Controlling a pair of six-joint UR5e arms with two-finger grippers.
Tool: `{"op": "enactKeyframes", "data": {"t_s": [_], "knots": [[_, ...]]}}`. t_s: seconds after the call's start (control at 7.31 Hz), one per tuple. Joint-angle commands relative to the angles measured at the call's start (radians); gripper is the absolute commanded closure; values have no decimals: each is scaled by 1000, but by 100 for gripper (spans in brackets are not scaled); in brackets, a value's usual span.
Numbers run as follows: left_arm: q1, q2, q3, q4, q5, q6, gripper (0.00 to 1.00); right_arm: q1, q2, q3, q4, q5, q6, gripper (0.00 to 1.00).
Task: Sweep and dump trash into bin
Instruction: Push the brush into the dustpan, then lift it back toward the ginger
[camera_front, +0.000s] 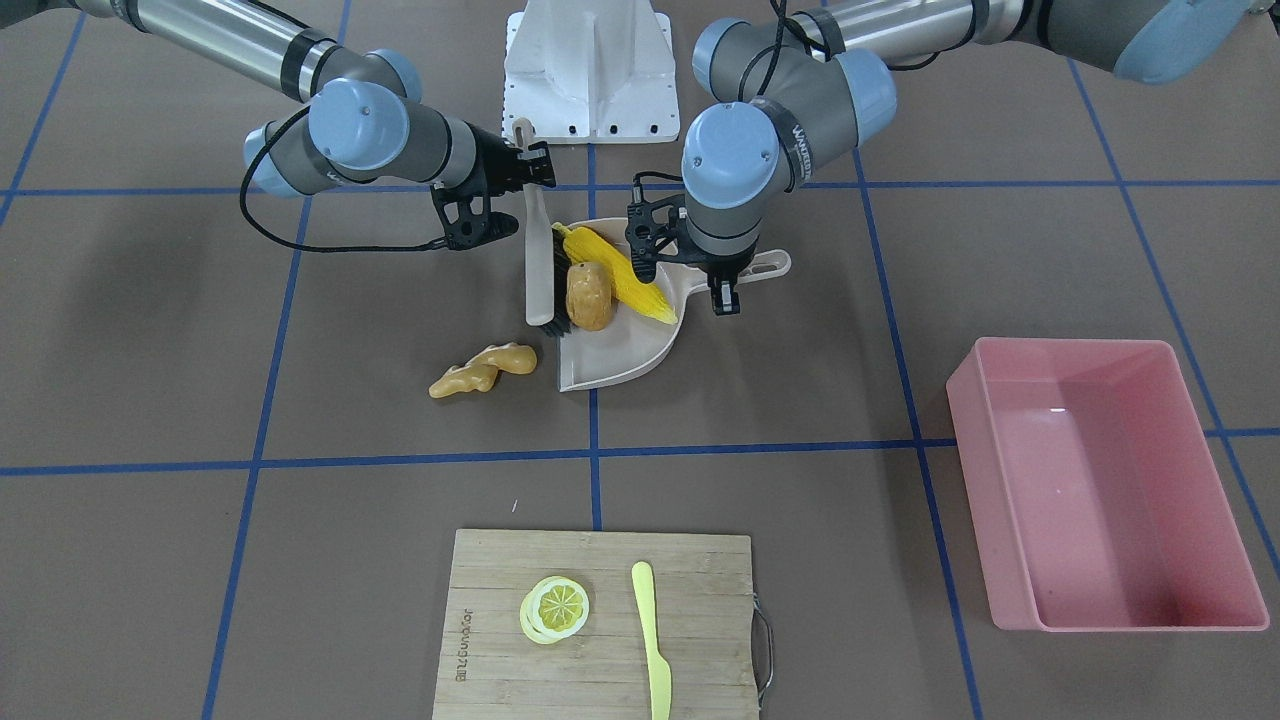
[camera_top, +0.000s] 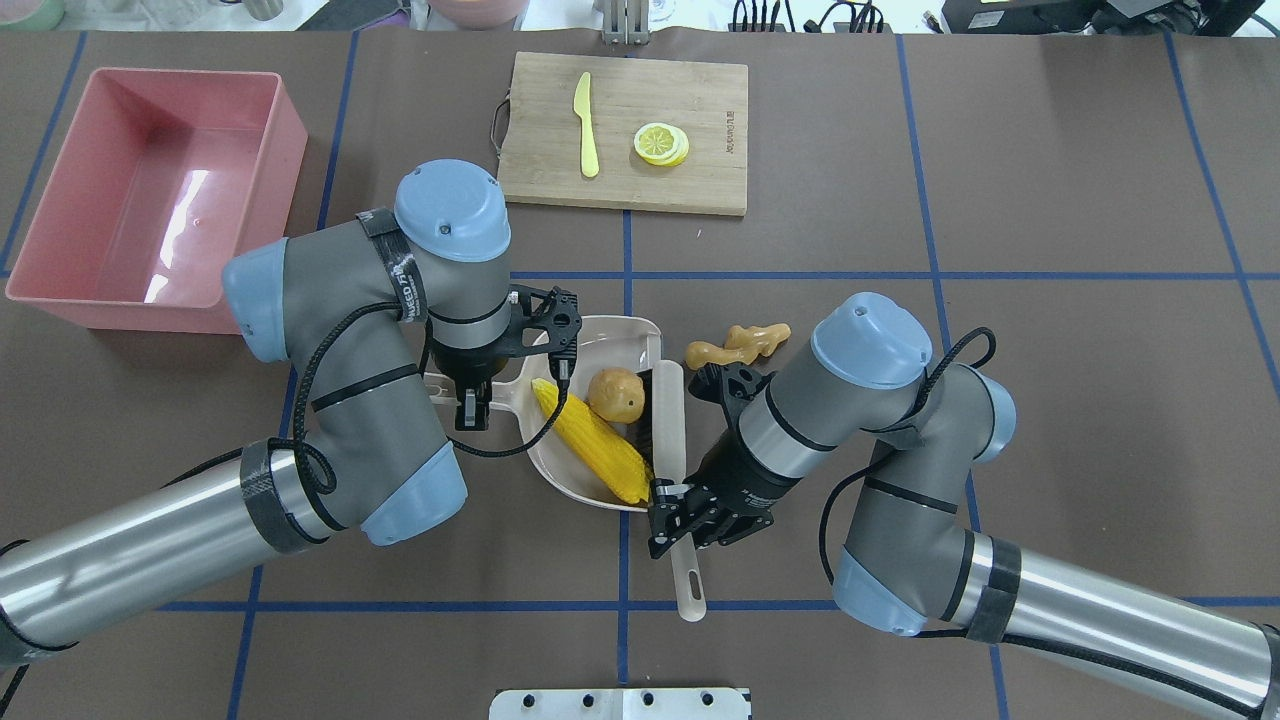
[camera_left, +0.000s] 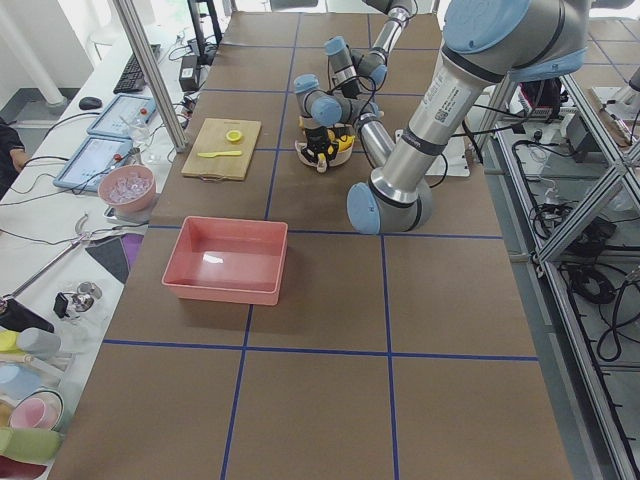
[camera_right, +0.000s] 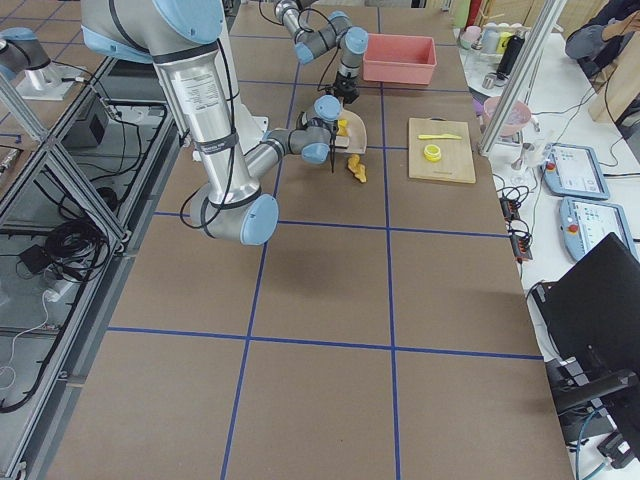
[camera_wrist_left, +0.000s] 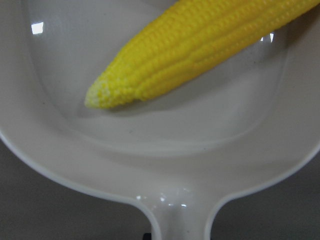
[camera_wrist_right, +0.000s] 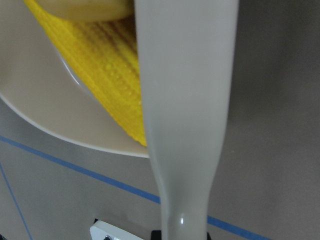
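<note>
Clamping beige plastic dustpan (camera_top: 618, 347) by handle in left gripper (camera_top: 470, 408), cream brush (camera_top: 668, 420) by handle in right gripper (camera_top: 672, 515), cradling probably light, slippery yellow corn cob (camera_top: 592, 442) and brown lumpy potato (camera_top: 615, 393), leaving knobbly tan ginger root (camera_top: 740, 345) just outside.

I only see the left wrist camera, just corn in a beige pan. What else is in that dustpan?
Observer: The potato sits in the dustpan beside the corn cob.
Operator: Where is the ginger?
Observer: The ginger root lies on the table, outside the dustpan, near its open lip.
Operator: Who holds the brush?
Observer: The right end effector is shut on the brush handle.
</note>
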Motion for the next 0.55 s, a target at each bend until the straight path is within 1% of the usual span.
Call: {"op": "enactKeyframes", "data": {"t_s": [0.0, 0.14, 0.41], "knots": [[0, 6, -3, -14, -1, 0, 100, -18, 54, -23, -14, -36, 42, 100], [2, 9, -2, -33, 1, 0, 100, -18, 104, -25, -87, -37, 48, 100], [2, 10, 6, -59, 2, -2, 100, -18, 128, -22, -126, -38, 50, 100]]}}
